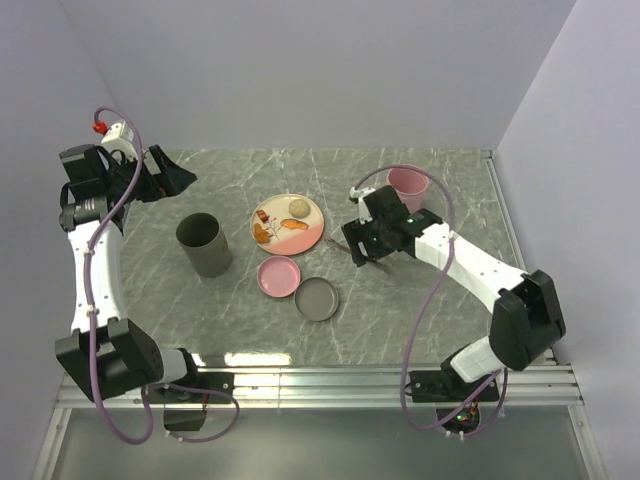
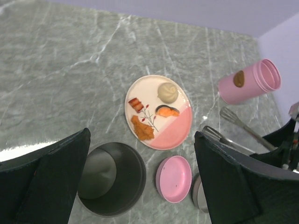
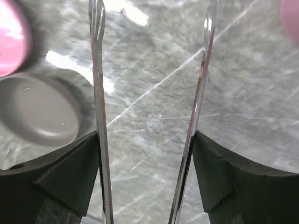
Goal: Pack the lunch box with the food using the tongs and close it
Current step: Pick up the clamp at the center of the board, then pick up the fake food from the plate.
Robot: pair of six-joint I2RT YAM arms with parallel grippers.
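1. The tongs [image 3: 100, 116] are gripped by the right gripper [image 3: 145, 135]. Its fingers are spread fairly wide, one pressed against the outside of each silver arm, just right of the plate [image 1: 313, 232].
2. The left gripper [image 1: 172, 176] is held wide open and empty over the far left of the table [image 1: 240, 325].
3. The food [image 2: 142, 128] is laid on the plate: a beige ball, orange-brown chunks and a small red piece.
4. The lunch box [image 1: 204, 243], a round grey tub, is stood open left of the plate.
5. A pink bowl [image 1: 279, 276] and a grey lid [image 1: 317, 299] are set side by side in front of the plate.
6. A pink cup [image 1: 408, 183] is seen behind the right gripper.
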